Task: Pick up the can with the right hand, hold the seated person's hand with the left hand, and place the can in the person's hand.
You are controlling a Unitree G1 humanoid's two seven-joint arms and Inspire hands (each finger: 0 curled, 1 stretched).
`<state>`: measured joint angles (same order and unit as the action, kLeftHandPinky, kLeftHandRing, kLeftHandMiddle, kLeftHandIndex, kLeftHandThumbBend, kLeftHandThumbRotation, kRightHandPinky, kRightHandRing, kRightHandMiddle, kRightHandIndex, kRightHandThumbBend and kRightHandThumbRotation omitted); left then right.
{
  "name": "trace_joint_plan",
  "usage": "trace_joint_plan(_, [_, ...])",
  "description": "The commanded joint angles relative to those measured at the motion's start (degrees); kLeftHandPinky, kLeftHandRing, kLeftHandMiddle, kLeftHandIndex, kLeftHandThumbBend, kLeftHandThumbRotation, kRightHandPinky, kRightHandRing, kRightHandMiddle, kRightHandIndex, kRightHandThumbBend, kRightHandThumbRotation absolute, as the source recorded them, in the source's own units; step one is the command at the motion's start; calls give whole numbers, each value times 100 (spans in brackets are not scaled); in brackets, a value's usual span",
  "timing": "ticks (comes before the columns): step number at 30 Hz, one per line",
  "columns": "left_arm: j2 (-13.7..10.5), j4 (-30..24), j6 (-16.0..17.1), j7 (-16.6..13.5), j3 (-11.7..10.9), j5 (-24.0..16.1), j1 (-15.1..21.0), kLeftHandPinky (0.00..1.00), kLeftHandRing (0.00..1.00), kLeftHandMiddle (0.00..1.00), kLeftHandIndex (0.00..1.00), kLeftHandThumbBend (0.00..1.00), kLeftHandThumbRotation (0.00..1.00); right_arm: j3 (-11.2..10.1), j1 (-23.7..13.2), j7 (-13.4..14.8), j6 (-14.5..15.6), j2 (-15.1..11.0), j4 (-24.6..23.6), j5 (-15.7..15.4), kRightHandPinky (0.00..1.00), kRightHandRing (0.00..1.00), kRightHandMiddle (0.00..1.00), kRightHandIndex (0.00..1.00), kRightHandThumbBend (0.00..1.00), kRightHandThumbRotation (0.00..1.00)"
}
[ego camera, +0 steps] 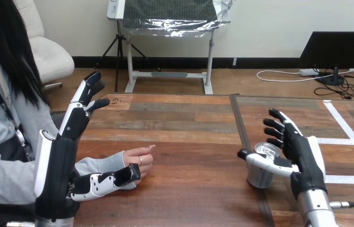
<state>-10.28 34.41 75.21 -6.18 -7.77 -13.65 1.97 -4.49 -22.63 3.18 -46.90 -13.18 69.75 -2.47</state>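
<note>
A silver can (261, 174) stands upright on the wooden table at the right. My right hand (302, 153) is just right of it, fingers straight and spread beside the can's top, with the thumb (260, 159) reaching across the can's near side. The person's hand (138, 161) rests on the table at the left, fingers loosely curled. My left hand (66, 142) stands upright beside it with its fingers pointing up. Its thumb (106, 182) stretches out in front of the person's wrist; whether it touches it or not, I cannot tell.
A dark seam (242, 125) between two tabletops runs from the far edge toward the can. White tape lines (349, 137) cross the table right of my right hand. The person sits at the left edge, forearm on the table.
</note>
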Motion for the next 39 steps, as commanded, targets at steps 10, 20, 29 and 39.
trace_joint_plan(10, [-59,-104,72,19,22,97,176,79,90,94,92,100,65,-288,19,-226,-6,86,-264,325,84,85,86,92,97,0])
trace_joint_plan(20, [-82,-68,119,121,86,235,200,80,91,94,92,100,62,-380,128,-329,2,97,-281,432,86,87,87,93,96,0])
trace_joint_plan(29, [-80,-24,140,210,98,325,201,81,92,95,92,100,62,-466,242,-493,-10,99,-307,554,87,87,88,93,95,0])
trace_joint_plan(39, [-38,-8,159,222,35,278,226,81,91,95,92,100,62,-517,383,-555,-106,88,-339,549,86,87,88,92,95,0])
